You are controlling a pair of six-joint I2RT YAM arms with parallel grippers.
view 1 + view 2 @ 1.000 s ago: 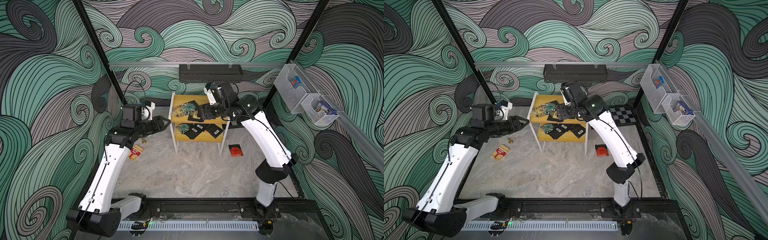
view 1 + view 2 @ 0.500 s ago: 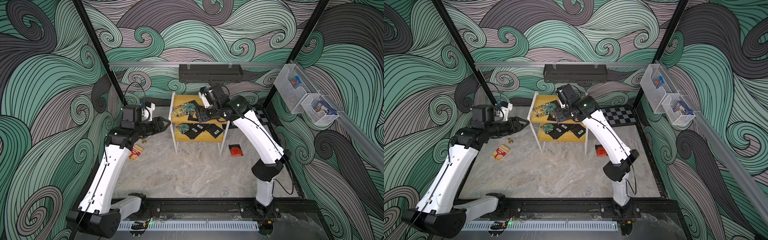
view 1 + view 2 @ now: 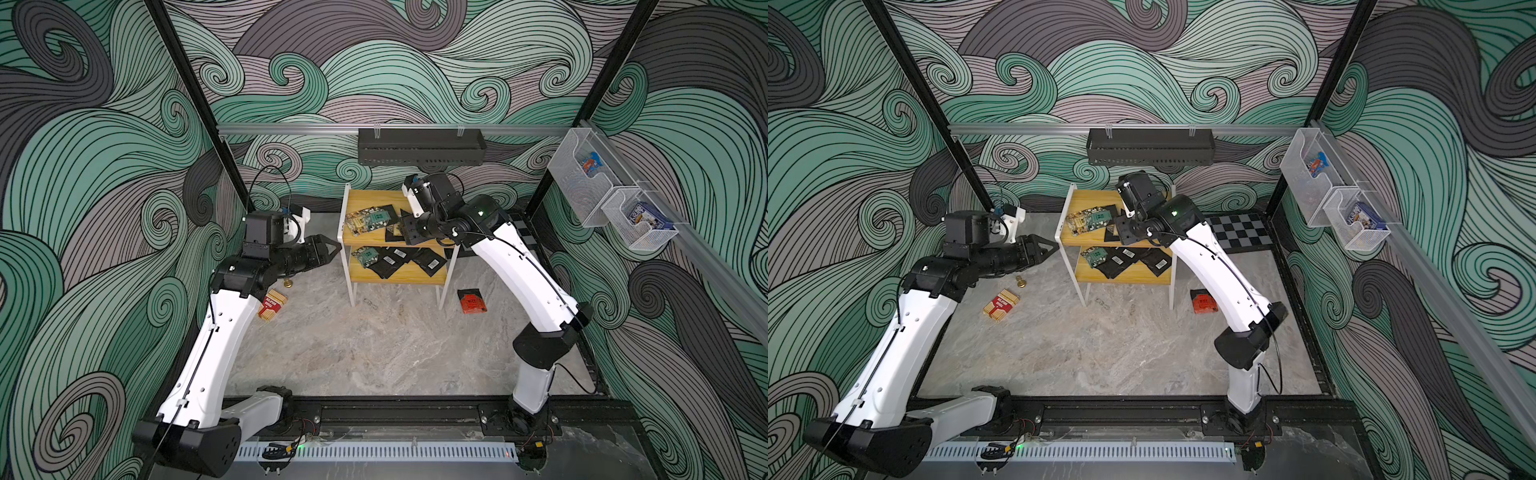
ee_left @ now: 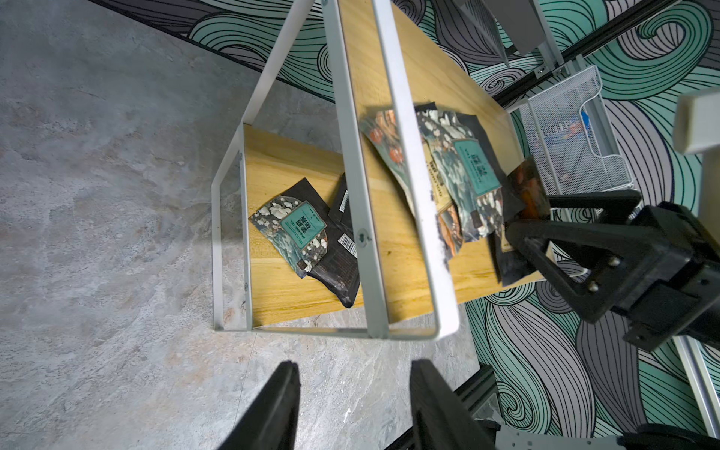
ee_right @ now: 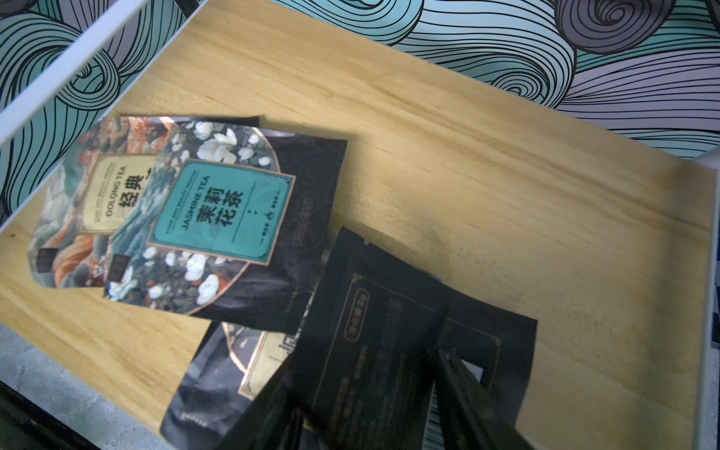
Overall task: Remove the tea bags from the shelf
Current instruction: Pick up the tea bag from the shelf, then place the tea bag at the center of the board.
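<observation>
Shelf (image 3: 368, 198) of black, teal tea bags (image 3: 371, 217), right gripper (image 4: 532, 216) pinching one tea bag (image 5: 374, 323), left gripper (image 4: 356, 374) parted

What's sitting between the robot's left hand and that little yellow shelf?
Nothing. In the left wrist view, only bare marbled tabletop shows between the left hand and the white frame of the shelf.

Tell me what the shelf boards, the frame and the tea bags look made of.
Shelf boards: wood, matte yellow, grain shows. Frame: probably white-painted metal, thin flat bars with screw heads. Tea bags: likely printed foil or plastic film, slight sheen, creases.
</observation>
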